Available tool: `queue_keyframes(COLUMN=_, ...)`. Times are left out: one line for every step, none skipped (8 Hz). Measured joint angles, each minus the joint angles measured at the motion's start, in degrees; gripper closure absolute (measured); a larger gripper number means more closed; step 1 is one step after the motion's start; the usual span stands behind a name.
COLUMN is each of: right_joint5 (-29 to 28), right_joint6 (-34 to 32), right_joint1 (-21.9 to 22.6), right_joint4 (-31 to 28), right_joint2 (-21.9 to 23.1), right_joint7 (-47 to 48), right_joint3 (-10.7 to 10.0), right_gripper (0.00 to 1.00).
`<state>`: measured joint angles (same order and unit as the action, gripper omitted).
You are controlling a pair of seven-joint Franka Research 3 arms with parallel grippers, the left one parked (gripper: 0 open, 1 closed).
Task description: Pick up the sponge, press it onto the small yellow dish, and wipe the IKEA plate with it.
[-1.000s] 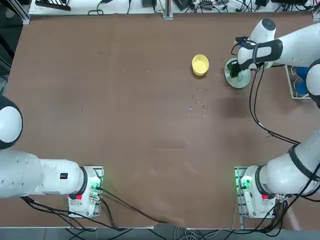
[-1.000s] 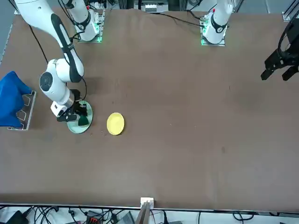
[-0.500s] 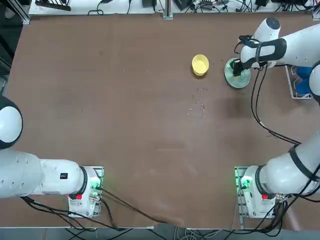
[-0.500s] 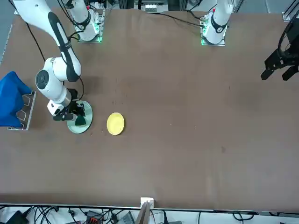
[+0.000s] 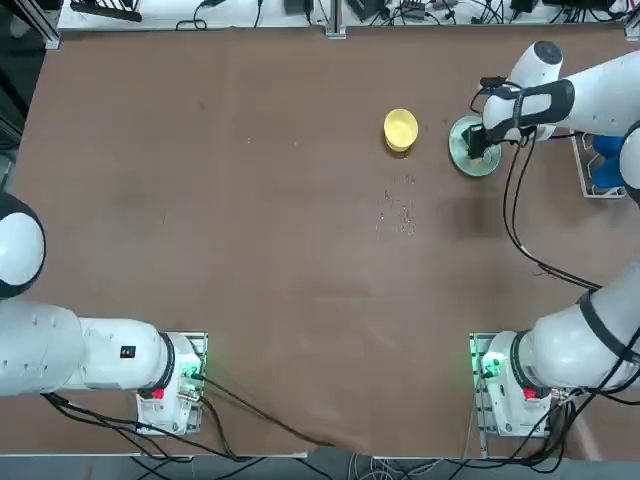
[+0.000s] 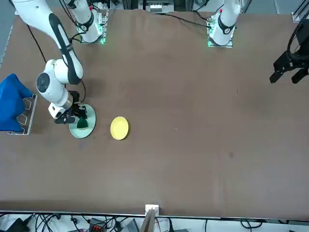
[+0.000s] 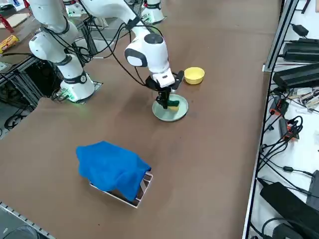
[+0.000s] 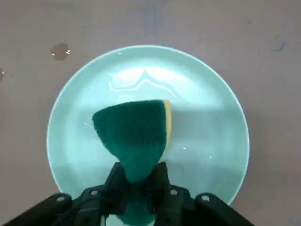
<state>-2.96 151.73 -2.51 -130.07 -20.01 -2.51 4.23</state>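
Sponge (image 8: 134, 134) sits pinched in your right gripper (image 8: 143, 176), the arm reaching down over the IKEA plate (image 8: 202, 146).

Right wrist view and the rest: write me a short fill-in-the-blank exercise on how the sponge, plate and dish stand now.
The right tool has its fingers shut on the ____.
That thing is over the round pale blue-green ____, whose rim shows around it.
The small round dish beside it is coloured bright ____.
A cloth coloured ____ hangs over a white wire rack.

Missing words: sponge; plate; yellow; blue.
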Motion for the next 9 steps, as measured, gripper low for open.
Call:
queue_keyframes(right_joint5=0.0, right_joint6=0.0, right_joint1=-0.5, right_joint4=-0.1, right_joint2=-0.1, right_joint7=-0.1, right_joint3=0.0, right_gripper=0.78)
queue_keyframes(right_joint5=0.0, right_joint6=0.0, right_joint1=-1.2, right_joint4=-0.1, right_joint2=-0.3, right_joint7=-0.5, right_joint3=0.0, right_gripper=0.77)
queue_keyframes(right_joint5=0.0, right_joint6=0.0, right_joint1=-2.3, right_joint4=-0.1, right_joint2=-0.5, right_joint7=-1.8, right_joint3=0.1, right_gripper=0.77)
queue_keyframes(right_joint5=0.0, right_joint6=0.0, right_joint1=-4.1, right_joint4=-0.2, right_joint2=-0.7, right_joint7=-4.1, right_joint3=0.1, right_gripper=0.77)
queue_keyframes(right_joint5=-0.2, right_joint6=0.0, right_joint1=-6.3, right_joint4=-0.2, right_joint2=-1.0, right_joint7=-6.6, right_joint3=0.2, right_gripper=0.77)
queue_keyframes(right_joint5=-1.0, right_joint6=0.1, right_joint1=-8.0, right_joint4=0.0, right_joint2=-1.3, right_joint7=-8.5, right_joint3=1.0, right_gripper=0.77)
queue_keyframes(right_joint5=-1.3, right_joint6=0.1, right_joint1=-8.7, right_joint4=0.2, right_joint2=-1.4, right_joint7=-9.4, right_joint3=1.6, right_gripper=0.77)
queue_keyframes(right_joint5=-1.3, right_joint6=0.1, right_joint1=-8.9, right_joint4=0.5, right_joint2=-1.7, right_joint7=-9.7, right_joint3=1.7, right_gripper=0.77)
queue_keyframes(right_joint5=-1.3, right_joint6=0.1, right_joint1=-9.1, right_joint4=1.3, right_joint2=-2.3, right_joint7=-10.0, right_joint3=1.8, right_gripper=0.77)
